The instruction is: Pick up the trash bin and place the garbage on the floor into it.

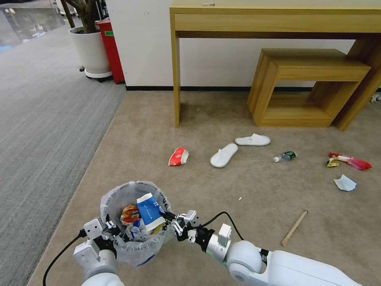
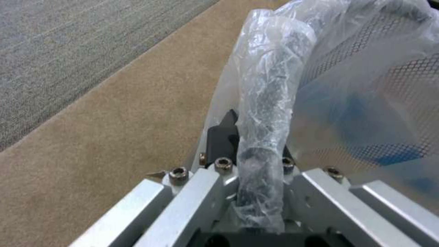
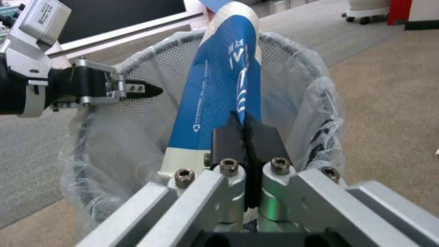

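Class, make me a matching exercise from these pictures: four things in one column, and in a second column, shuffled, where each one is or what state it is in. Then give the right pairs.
Things
1. blue-white cup
2. trash bin
3. red-white cup
4. wooden stick

Place or state
A. lying alone on the floor, ahead of the bin
B. pinched by the right end effector over the bin
C. rim gripped by the left end effector
D. on the carpet near the right arm

Pairs: 1-B, 2-C, 3-A, 4-D

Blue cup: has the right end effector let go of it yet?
No, the right end effector is shut on the blue cup above the trash bin.
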You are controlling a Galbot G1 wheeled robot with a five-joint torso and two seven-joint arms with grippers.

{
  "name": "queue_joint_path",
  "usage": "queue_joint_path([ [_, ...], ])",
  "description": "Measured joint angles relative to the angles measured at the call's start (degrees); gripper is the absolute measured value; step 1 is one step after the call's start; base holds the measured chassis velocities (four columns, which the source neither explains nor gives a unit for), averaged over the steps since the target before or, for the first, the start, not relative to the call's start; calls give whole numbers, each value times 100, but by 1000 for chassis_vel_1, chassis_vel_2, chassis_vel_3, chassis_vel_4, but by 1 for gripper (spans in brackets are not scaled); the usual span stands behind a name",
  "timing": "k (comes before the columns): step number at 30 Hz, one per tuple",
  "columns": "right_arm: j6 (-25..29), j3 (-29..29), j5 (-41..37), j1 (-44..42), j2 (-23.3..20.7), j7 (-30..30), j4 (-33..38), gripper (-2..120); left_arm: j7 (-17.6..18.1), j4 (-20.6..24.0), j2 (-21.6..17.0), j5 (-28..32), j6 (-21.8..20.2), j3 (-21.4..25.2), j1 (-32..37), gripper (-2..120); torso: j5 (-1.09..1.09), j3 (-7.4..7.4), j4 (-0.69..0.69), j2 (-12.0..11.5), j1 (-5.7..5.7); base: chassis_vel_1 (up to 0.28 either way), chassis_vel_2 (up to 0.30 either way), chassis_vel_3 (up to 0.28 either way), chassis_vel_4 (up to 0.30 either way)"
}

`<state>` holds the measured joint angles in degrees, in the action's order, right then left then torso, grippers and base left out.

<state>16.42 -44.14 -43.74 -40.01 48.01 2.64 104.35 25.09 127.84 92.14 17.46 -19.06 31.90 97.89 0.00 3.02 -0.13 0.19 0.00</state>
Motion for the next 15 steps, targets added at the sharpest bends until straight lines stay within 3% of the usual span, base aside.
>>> queue_joint_path([
  [15, 0, 0, 0, 0, 0, 0, 0, 0, 0, 0, 0, 0, 0, 0, 0, 1, 0, 0, 0, 0, 0, 0, 0, 0, 0],
])
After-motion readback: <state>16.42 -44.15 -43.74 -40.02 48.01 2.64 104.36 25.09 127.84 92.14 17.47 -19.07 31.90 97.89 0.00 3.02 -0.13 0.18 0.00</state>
